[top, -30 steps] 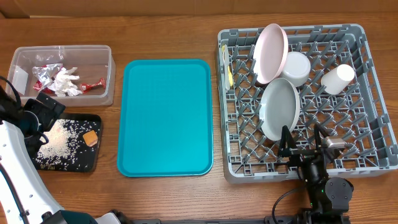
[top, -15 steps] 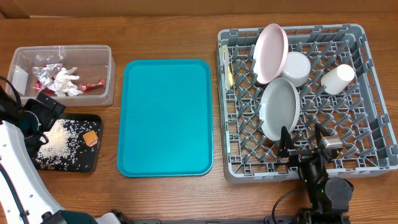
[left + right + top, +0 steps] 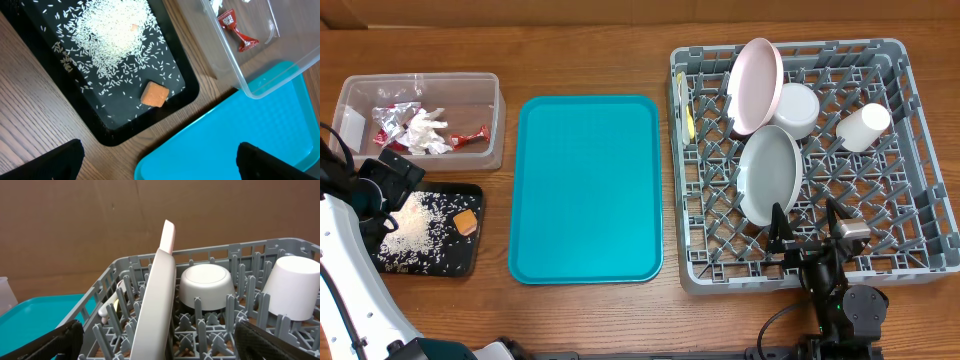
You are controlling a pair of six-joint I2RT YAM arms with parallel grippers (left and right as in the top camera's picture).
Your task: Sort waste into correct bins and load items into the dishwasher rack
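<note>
Your left jaws and right jaws both stand released, empty. The light grey plate (image 3: pixel 768 175) stands on edge in the dishwasher rack (image 3: pixel 730 280), close to the right jaws: a careless swing could topple it. The left jaws, above the black tray (image 3: pixel 120 127), could scatter the rice (image 3: pixel 107 37)

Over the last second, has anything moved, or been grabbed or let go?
Nothing visibly changed. The left gripper still hangs open and empty over the black tray, and the right gripper is still open and empty at the near edge of the dishwasher rack. Dishes and waste lie as before.
</note>
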